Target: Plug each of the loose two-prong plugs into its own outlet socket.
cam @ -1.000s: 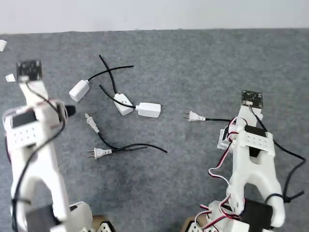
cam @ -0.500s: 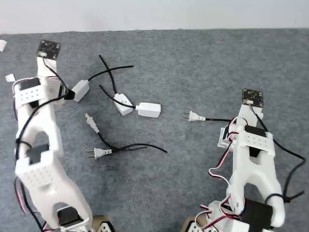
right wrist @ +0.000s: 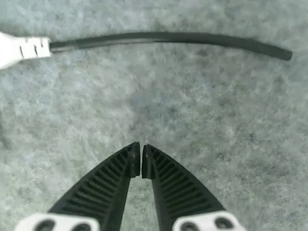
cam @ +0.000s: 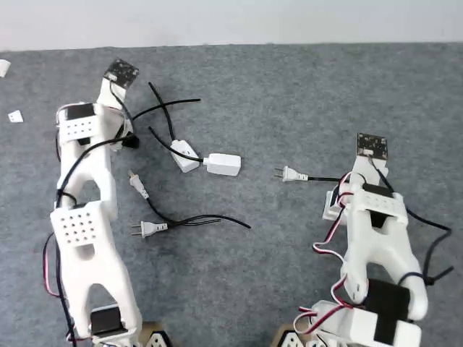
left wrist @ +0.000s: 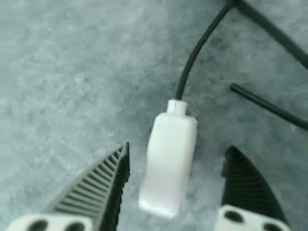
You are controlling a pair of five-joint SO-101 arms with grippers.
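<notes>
So left gripper (left wrist: 178,150) just swung up over the upper-left outlet socket (left wrist: 168,163), jaws spread either side, grab looks next.

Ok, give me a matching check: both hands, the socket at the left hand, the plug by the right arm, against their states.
1 left hand
2 right hand
3 socket
4 plug

a shut, over bare carpet
b open, astride the socket
c between open fingers, not gripped
d loose on carpet, unplugged

Pairs: 1-b, 2-a, 3-c, 4-d
</notes>
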